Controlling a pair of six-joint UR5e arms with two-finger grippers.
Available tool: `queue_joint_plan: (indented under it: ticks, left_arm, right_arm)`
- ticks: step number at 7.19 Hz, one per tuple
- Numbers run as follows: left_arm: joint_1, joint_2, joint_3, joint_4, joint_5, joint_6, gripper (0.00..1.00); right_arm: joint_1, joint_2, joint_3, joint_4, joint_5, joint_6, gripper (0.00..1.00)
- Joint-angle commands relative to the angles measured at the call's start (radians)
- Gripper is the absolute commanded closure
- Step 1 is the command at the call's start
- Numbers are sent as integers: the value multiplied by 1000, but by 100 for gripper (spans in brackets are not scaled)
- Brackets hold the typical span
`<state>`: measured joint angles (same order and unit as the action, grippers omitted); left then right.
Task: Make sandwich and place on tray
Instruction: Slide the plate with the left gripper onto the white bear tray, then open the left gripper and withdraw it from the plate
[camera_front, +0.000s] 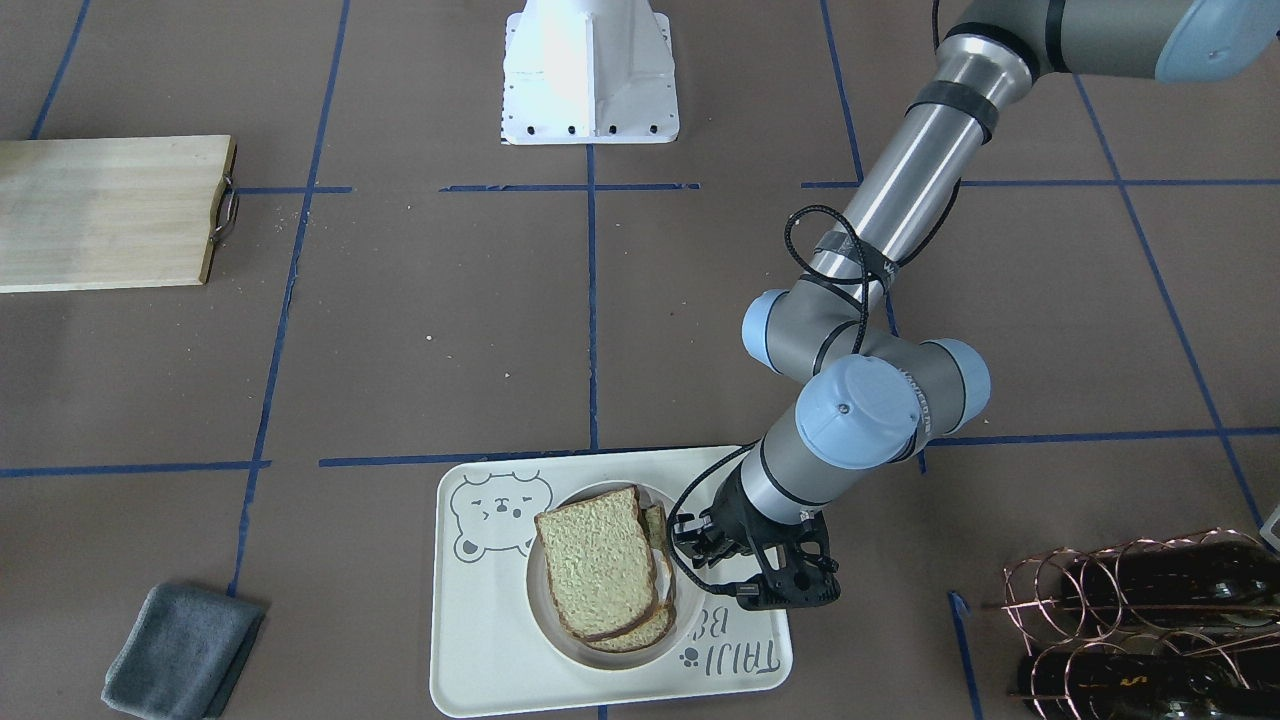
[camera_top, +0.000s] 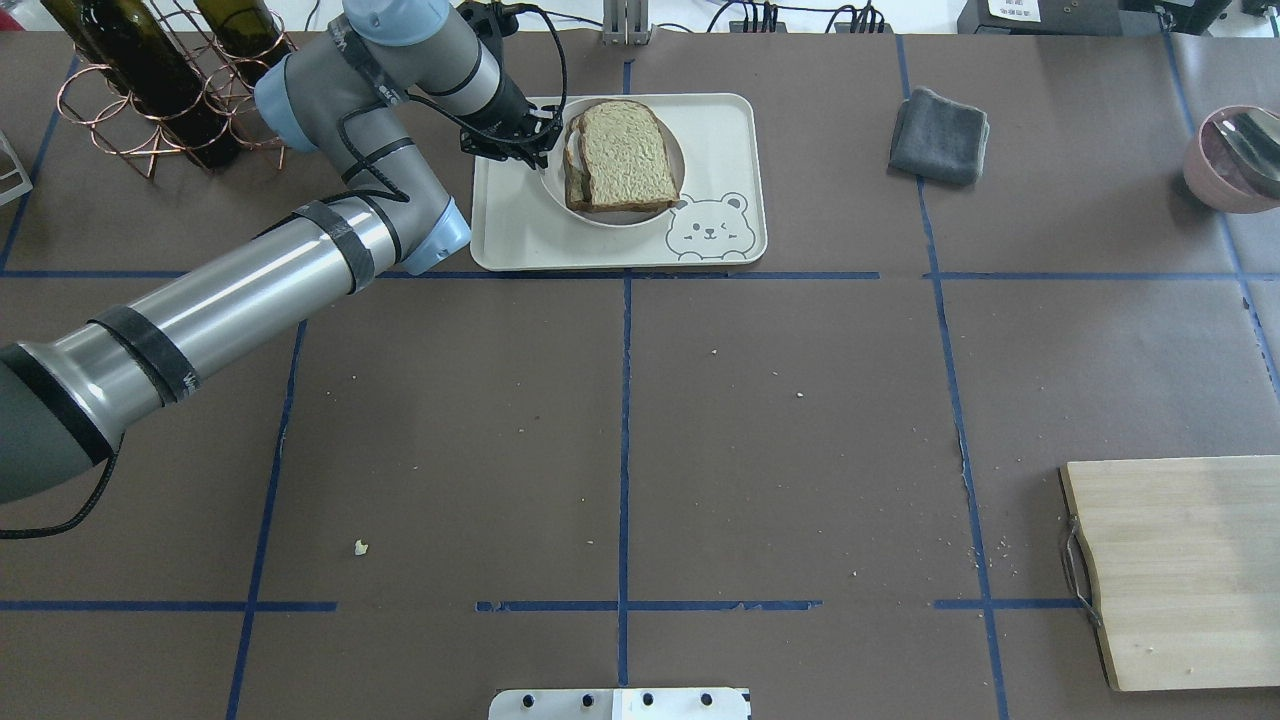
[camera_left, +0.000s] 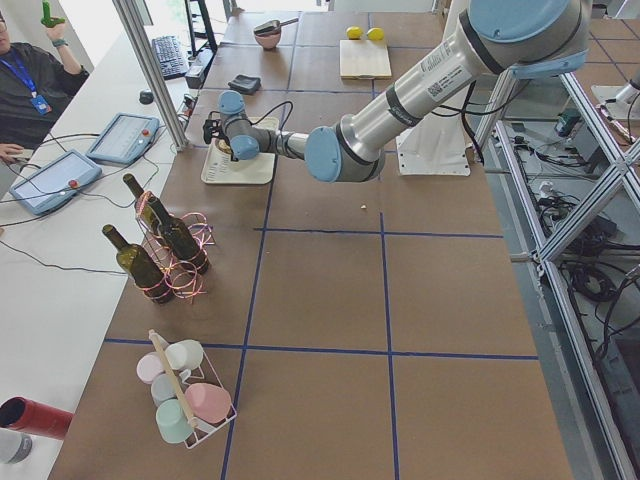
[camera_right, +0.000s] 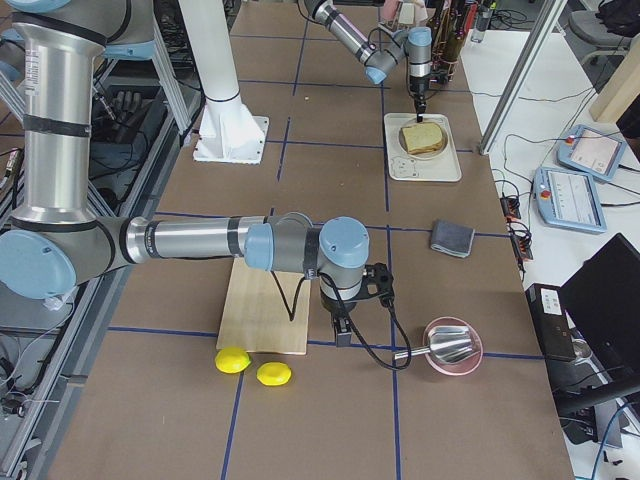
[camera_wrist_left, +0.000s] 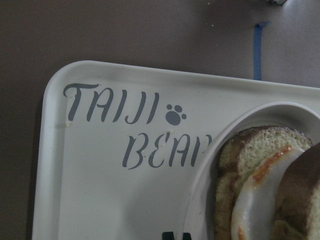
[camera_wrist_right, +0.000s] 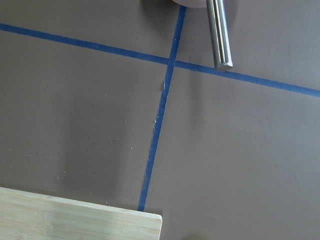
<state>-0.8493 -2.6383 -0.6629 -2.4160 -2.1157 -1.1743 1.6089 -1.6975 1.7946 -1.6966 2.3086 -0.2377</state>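
The brown tabletop (camera_top: 800, 400) carries the cream tray (camera_top: 520, 240) beneath the left claw (camera_top: 535, 148), whose tips are drawn together on the plate's rim. The sandwich (camera_top: 625, 155) (egg white (camera_wrist_left: 260, 200) showing between the slices) sits on a round plate (camera_top: 555, 197) in the tray, just beside that claw. The right claw (camera_right: 340, 335) is wide apart.

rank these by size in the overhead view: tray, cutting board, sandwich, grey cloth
1. tray and cutting board: about alike, and the board runs off the frame, so unranked
2. sandwich
3. grey cloth
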Motion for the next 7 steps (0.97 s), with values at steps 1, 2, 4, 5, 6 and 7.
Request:
queue_joint_plan:
  ticks: [1,2,4,5,6,7]
  left_arm:
    - [-1,-6,6,-2,5,34,1]
    - [-2,-6,2,3,5,56,0]
    - [-36,20,-140,129,5,158,0]
    - [-49,82,-319,303,5,233,0]
    - [-62,181,-506,393,3,289,0]
    - [-89,273,-649,476,-1,339,0]
  right_arm:
    - [-1,1,0,0,0,0,0]
    - [-1,1,-1,0,0,0,0]
    - [-1,2,0,0,0,15,0]
    - [-1,2,2,0,2,40,0]
    - [-3,4,3,2,3,63,0]
    - [-4,2,3,2,5,66,0]
